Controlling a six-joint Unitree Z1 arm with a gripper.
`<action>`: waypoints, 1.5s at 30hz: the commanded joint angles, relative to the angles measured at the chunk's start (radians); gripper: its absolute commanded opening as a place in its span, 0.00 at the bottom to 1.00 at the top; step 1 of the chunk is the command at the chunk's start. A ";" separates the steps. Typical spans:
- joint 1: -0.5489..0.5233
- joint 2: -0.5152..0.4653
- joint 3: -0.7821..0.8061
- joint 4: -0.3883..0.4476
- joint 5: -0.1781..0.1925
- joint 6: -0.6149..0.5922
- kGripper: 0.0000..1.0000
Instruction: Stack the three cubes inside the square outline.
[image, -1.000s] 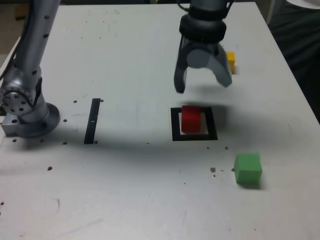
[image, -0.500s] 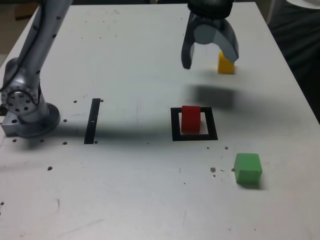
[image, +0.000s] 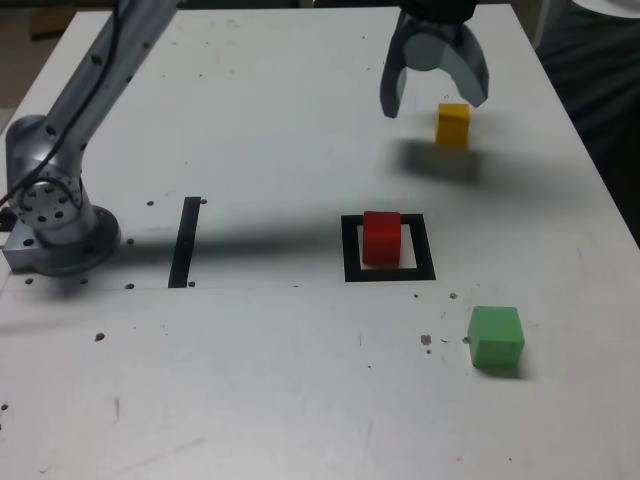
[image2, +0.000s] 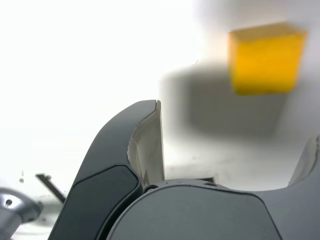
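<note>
Gripper (image: 434, 97) jaws spread wide, holding nothing.
Yellow cube (image: 453, 124) sits just at the gripper's 6 o'clock in the exterior view. Red cube (image: 381, 237) stands inside the square outline (image: 389, 273); green cube (image: 496, 338) lies at its 4 o'clock.

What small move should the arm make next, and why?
Probably lower the open gripper around the yellow cube. The red cube already sits in the square outline, nothing is between the fingers, and the yellow cube lies just ahead.
</note>
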 joint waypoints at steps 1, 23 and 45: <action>0.006 0.027 -0.030 0.017 0.002 0.006 0.99; 0.025 0.205 -0.250 0.051 0.002 0.013 0.80; 0.017 0.219 -0.272 0.045 0.018 0.006 0.26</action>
